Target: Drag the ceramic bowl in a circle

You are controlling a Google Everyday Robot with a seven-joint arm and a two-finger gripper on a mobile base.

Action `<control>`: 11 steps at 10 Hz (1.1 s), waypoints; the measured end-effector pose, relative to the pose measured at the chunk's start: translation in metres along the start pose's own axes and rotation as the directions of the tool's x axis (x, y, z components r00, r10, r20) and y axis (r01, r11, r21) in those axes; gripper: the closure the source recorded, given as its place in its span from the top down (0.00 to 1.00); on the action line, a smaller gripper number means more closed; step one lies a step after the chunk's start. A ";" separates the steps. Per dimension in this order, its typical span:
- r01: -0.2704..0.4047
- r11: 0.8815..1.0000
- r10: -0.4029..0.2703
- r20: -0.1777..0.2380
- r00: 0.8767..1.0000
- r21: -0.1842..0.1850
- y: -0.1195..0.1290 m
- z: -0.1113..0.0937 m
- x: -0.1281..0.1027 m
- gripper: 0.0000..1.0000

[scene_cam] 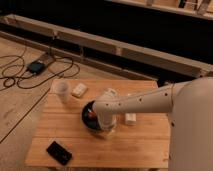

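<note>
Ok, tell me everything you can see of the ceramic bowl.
The ceramic bowl is round, shallow, black and glossy. It sits upright on the wooden table near its middle. Only its left side shows, with a small orange-brown speck inside. The rest is hidden behind the gripper, which comes down at its right part. Contact between them cannot be told. No other thing is seen touching it.

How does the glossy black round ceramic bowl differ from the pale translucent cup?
The black ceramic bowl is wide, shallow, dark; the pale translucent cup is narrow, taller, light. The gripper is down at the bowl; the cup stands apart from it. Both sit on the wooden table.
</note>
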 end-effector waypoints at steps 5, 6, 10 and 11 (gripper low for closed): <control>-0.104 0.994 0.105 0.021 0.994 -0.030 -0.032 -0.012 -0.022 0.00; -0.128 0.991 0.129 0.025 0.991 -0.043 -0.032 -0.015 -0.029 0.00; -0.169 0.983 0.174 0.068 0.982 -0.073 -0.011 -0.019 -0.062 0.00; -0.162 0.984 0.167 0.071 0.983 -0.069 -0.002 -0.017 -0.062 0.00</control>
